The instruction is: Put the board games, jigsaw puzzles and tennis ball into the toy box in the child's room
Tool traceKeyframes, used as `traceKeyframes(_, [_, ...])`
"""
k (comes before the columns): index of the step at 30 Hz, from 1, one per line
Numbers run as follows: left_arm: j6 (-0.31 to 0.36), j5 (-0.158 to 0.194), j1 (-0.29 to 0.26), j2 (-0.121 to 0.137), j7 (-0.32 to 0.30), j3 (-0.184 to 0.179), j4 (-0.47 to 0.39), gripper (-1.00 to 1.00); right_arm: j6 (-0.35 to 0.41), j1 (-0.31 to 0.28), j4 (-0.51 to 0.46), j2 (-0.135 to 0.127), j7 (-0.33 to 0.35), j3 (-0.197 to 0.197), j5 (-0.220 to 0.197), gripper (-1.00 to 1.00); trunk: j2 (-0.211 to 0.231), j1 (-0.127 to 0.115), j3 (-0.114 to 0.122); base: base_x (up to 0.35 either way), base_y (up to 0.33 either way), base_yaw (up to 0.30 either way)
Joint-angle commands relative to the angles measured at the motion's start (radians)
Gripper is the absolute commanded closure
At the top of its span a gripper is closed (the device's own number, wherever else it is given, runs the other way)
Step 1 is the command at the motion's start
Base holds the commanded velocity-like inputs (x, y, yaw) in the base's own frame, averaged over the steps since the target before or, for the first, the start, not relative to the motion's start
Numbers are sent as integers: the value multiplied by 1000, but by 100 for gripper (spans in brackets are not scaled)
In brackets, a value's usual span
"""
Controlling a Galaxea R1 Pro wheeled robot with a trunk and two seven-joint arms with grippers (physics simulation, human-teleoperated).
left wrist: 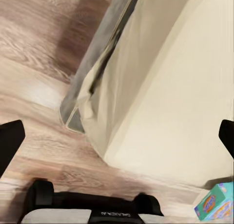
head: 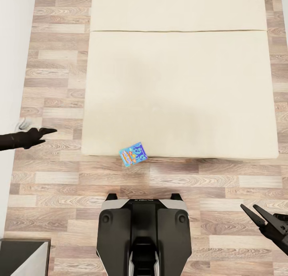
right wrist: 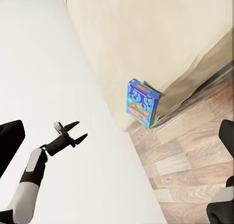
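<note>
At the near edge of the bed point(head: 180, 87), just ahead of the robot's base point(head: 144, 236), lies one light blue board game point(head: 133, 154), a flat box with blue lettering and an orange patch. In the head view it sits at the mattress rim, turned askew so its long axis runs on a diagonal to that edge, and it appears to overhang the wood-plank floor point(head: 52, 176) slightly. The right wrist view shows the same box point(right wrist: 142, 103) against the side of the bed, and the left wrist view catches its corner point(left wrist: 214, 204) low down beside the base.

The box lies forward of the right pincer, about level with the left one, and roughly midway between them, a little toward the left. The left pincer point(head: 48, 131) is out to the left over the floor, level with the bed's near edge; the right pincer point(head: 254, 212) hangs further back and well off to the right. By my reading the left arm reaches further forward.

The left pincer's fingers are spread wide open and grip nothing. The right pincer's fingers are spread apart and likewise empty, touching nothing.
</note>
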Motion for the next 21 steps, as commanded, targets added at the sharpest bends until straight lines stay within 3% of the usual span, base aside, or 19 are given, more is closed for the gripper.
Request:
traceKeyframes(1, [4, 14, 10, 21, -34, 2, 24, -100, 6, 0, 0, 0, -3, 0, -3, -100, -1, 1, -1, 0, 0, 0])
traceKeyframes(3, [4, 53, 41, 70, -108, 2, 92, -100, 6, 0, 0, 1, -11, 1, -3, -100, -1, 1, -1, 0, 0, 0])
traceKeyframes(5, [4, 69, 77, 103, -186, 1, 155, -100, 6, 0, 0, 2, -16, 1, -2, -100, -1, 1, -1, 0, 0, 0])
traceKeyframes(8, [4, 79, 135, 133, -282, 2, 235, -100, 5, 0, -1, 2, -20, 2, -2, -100, -1, 1, -1, 0, 0, 0])
traceKeyframes(10, [-6, 81, 167, 144, -320, 2, 269, -100, 5, 0, -1, 3, -21, 2, -2, -100, -1, 1, -1, 0, 0, 0])
traceKeyframes(14, [-96, 85, 261, 159, -389, -1, 330, -100, -18, 0, -1, 4, -22, 2, -3, -100, -1, 1, 0, 0, 0, 0])
traceKeyframes(21, [-205, 88, 412, 146, -437, -5, 353, -100, -48, 0, -2, 6, -24, 5, -6, -100, -1, 1, 9, 0, 0, 0])
